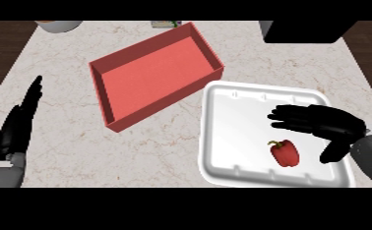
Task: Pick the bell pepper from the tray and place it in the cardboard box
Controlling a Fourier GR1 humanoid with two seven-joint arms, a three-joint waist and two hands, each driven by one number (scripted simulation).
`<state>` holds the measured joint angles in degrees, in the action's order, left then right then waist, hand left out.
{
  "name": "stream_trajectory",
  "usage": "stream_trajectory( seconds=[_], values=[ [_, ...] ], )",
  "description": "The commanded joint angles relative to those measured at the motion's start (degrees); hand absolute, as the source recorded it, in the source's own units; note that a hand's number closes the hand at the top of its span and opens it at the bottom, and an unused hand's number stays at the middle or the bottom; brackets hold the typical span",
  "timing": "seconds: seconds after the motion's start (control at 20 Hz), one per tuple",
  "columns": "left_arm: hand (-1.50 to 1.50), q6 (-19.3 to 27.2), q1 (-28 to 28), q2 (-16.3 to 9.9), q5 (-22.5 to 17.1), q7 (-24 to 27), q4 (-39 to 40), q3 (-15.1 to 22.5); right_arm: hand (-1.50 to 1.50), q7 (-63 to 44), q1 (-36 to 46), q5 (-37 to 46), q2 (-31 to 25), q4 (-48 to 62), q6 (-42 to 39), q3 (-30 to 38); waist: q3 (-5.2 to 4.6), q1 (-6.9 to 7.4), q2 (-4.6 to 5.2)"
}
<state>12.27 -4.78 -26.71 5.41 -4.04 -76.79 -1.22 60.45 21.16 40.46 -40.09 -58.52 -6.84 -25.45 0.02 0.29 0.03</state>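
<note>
Our right hand hovers spread and empty over the white tray, just above the bell pepper lying there. Up-left we see the red box; a black block stands behind. Our left hand rests open at the left edge.

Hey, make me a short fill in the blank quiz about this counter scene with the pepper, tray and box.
1. The pepper lies in the white ____.
2. The box is ____ in colour.
3. The right hand hovers open over the tray, ____ touching the pepper.
4. The left hand shows at the view's ____ edge.

Missing words: tray; red; not; left
</note>
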Motion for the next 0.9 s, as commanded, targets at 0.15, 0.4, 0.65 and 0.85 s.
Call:
stream_trajectory(
  seconds=[0.15,0.4,0.65,0.85],
  values=[
    [0.0,-0.97,-0.11,0.03,0.57,-1.21,-0.59,-0.93,-1.5,9.24,-3.04,-1.84,-2.05,-3.98,-3.44,-1.33,0.0,-0.2,-0.08],
    [0.0,-0.55,-0.15,1.34,1.48,-0.8,-0.35,-0.75,-1.5,12.19,-7.17,-3.34,-4.72,-6.83,-0.39,-2.0,0.01,-0.34,-0.03],
    [0.0,-0.41,-0.68,1.94,3.27,-1.04,-0.23,-2.23,-1.5,6.25,-5.47,0.2,-5.21,-9.78,-2.76,-0.71,-0.02,-0.3,-0.05],
    [0.0,-1.0,1.94,3.61,4.32,0.71,-1.91,-2.32,-1.5,0.91,-7.86,4.9,-1.9,-9.43,-1.67,-0.49,-0.01,-0.08,-0.05]
  ],
)
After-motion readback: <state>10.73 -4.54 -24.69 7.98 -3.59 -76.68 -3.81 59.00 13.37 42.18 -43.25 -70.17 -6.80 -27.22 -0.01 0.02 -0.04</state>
